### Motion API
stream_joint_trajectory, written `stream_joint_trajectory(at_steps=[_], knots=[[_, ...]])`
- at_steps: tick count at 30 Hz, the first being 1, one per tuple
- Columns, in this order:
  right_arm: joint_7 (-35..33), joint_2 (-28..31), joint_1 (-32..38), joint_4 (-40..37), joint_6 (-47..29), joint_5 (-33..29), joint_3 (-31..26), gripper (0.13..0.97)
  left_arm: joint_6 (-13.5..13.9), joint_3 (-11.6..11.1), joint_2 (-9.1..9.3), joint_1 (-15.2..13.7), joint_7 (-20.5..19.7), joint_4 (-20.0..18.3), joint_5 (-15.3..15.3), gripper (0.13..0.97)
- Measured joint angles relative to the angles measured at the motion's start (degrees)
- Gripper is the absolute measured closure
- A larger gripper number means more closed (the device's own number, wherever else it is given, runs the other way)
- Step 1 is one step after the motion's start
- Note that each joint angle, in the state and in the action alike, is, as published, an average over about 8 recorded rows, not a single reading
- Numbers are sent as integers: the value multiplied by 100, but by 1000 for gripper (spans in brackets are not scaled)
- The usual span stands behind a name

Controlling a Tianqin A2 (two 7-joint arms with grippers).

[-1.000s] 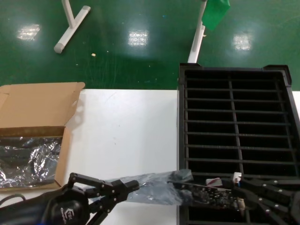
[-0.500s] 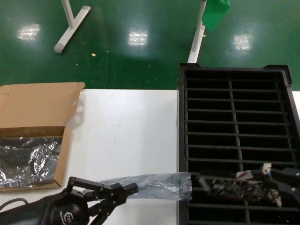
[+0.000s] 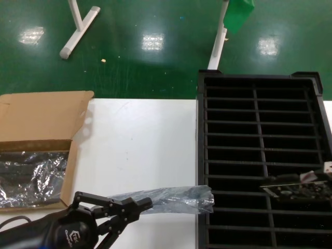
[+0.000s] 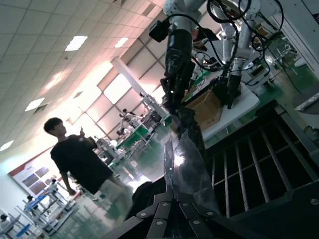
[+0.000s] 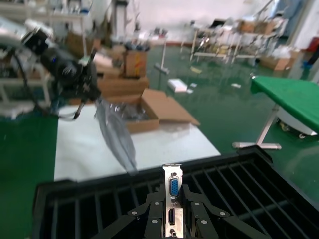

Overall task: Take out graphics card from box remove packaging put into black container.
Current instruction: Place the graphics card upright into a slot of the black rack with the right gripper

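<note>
Only right wrist view shows graphics card's (image 5: pixel 173 199) blue connector.

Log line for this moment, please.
left claw: shut on packaging, over table | right claw: shut on graphics card, above black container | box: open

The bag (image 3: pixel 171 199) is shiny silver-grey, see-through and crinkled, catching pale glints. The left gripper (image 3: pixel 136 206) pinching it is black, and its arm carries a small white logo. The card (image 3: pixel 298 188) is a dark board with a silver end plate — that plate bears 1 blue connector (image 5: pixel 173 188). The right gripper (image 5: pixel 173 211) clamped on it is black with light rivets. The crate (image 3: pixel 259 83) is black throughout, ribs included. The box (image 3: pixel 44 119) is plain brown cardboard — silver crinkled plastic lies inside. The table (image 3: pixel 140 150) is white; the floor (image 3: pixel 155 31) is glossy green.
</note>
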Motion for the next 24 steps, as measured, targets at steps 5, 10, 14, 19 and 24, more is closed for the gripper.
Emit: stream_joint_trajectory(at_steps=[5,10,14,19,24], knots=[[-62,426,132,-26,-243,-157,-12,896,32,-17,43,-17,30,71,-14,955],[-269,682,137,-9,-488,-342,-57,896,49,-23,79,-43,49,118,-14,955],[-532,813,284,-44,-606,-489,-316,896,56,-17,101,-83,55,146,-6,955],[-791,915,730,-140,-677,-643,-861,896,62,-20,116,-114,59,168,0,955],[-818,923,1237,-201,-719,-767,-1354,896,81,-42,117,-116,80,216,-1,955]])
